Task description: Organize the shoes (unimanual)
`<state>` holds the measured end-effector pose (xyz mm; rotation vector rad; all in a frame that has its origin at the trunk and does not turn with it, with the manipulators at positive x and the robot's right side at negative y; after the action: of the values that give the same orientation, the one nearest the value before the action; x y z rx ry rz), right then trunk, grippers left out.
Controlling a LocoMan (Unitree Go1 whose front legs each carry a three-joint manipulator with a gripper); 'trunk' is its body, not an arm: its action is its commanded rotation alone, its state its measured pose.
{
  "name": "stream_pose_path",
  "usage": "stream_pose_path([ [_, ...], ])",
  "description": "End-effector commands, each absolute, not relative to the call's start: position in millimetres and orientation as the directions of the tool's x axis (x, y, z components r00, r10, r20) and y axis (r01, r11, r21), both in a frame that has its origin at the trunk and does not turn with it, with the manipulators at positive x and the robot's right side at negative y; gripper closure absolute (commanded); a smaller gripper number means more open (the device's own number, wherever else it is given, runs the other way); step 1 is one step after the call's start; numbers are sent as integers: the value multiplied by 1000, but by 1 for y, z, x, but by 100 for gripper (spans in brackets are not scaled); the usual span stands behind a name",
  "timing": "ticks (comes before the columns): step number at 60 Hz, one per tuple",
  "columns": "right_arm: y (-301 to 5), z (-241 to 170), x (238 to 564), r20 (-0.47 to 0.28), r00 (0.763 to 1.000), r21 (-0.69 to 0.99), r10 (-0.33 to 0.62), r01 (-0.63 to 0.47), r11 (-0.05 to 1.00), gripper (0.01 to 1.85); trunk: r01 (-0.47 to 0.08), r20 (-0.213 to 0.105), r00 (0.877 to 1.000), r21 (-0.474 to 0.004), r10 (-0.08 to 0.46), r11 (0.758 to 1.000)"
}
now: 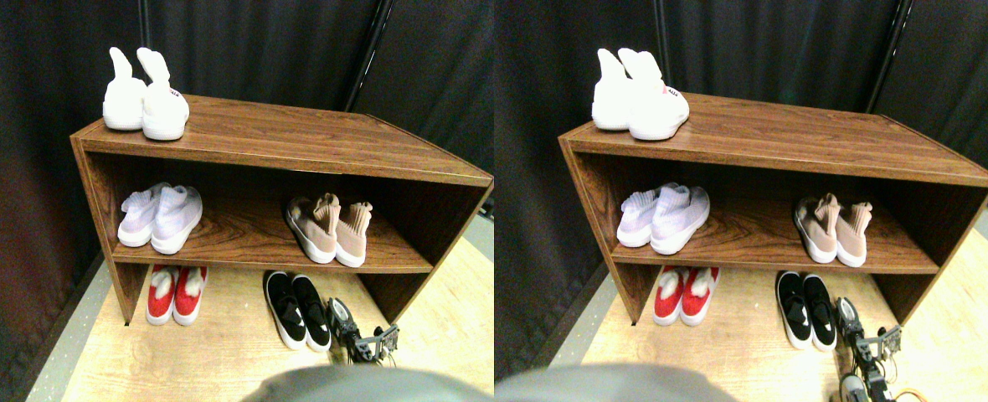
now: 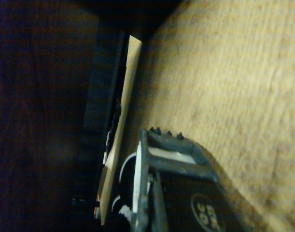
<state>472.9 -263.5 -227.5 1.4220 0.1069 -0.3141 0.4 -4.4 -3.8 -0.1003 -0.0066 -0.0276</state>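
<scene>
The robot's right arm (image 1: 366,342) comes in from the lower right and lies low, close to the wooden floor (image 1: 209,352). Its gripper (image 1: 345,322) sits just beside the black shoes (image 1: 297,308), on their right side, near the right leg of the brown shelf (image 1: 293,138). You cannot tell if the gripper is touching the shoe, and you cannot tell if its fingers are spread or pinched together. In the wrist view the dark jaw frame (image 2: 171,159) is close over the floor, with a bit of black shoe and white sole next to it and the dark shelf wall beyond. The black shoes stand side by side on the floor under the shelf. The red shoes (image 1: 176,295) stand on the floor to the left. The pale purple shoes (image 1: 162,218) and the pink shoes (image 1: 331,229) sit on the middle board. The white shoes (image 1: 144,96) sit on top, at the left end.
</scene>
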Motion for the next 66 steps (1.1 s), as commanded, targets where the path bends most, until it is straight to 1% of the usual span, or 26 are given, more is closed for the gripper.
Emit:
stream_pose_path([
  [1,-267,-204,477,-179,975,966,-129,199,163,180,44,28,999,-113,-41,993],
  [4,-273,-194,477,-172,977,967,-126,192,167,180,48,31,998,-109,-45,993],
  [9,-280,-184,476,-156,982,963,-111,176,205,180,53,37,998,-108,-49,993],
  [13,-288,-172,472,-135,983,950,-126,164,266,180,55,40,998,-107,-51,993],
  [22,-298,-155,457,-114,980,955,-165,154,253,180,61,49,997,-101,-56,993],
  [26,-299,-152,451,-107,982,957,-158,144,252,180,63,52,997,-99,-58,993],
  [27,-299,-149,447,-91,986,960,-143,125,249,180,63,53,997,-97,-58,993],
  [29,-299,-148,443,-83,986,954,-143,120,275,180,63,51,997,-96,-58,993],
  [35,-297,-144,433,-75,989,961,-131,106,255,180,64,56,997,-94,-59,994],
  [39,-296,-141,425,-67,990,958,-123,98,268,180,63,60,997,-92,-57,994],
  [44,-294,-133,411,-29,995,950,-91,56,308,180,64,65,996,-90,-58,994],
  [51,-293,-123,398,12,997,951,-71,11,310,180,66,77,995,-85,-60,994],
  [54,-292,-114,391,53,998,944,-36,-38,328,180,67,80,995,-81,-60,995],
  [56,-292,-112,390,59,998,943,-31,-46,329,180,67,83,995,-79,-60,995],
  [58,-290,-105,384,81,996,930,-26,-66,362,180,66,88,994,-77,-59,995],
  [60,-288,-99,381,102,995,928,-16,-89,362,180,66,94,994,-72,-59,995],
  [62,-287,-95,378,121,992,920,21,-120,373,180,66,98,993,-71,-59,995],
  [63,-287,-95,378,121,992,920,21,-120,373,180,65,102,993,-69,-58,995],
  [64,-285,-88,374,146,987,904,65,-160,396,180,66,106,993,-67,-58,996],
  [65,-284,-84,371,152,986,904,64,-165,395,180,66,106,993,-67,-58,996],
  [66,-284,-84,371,152,986,904,64,-165,395,180,65,112,992,-65,-57,996],
])
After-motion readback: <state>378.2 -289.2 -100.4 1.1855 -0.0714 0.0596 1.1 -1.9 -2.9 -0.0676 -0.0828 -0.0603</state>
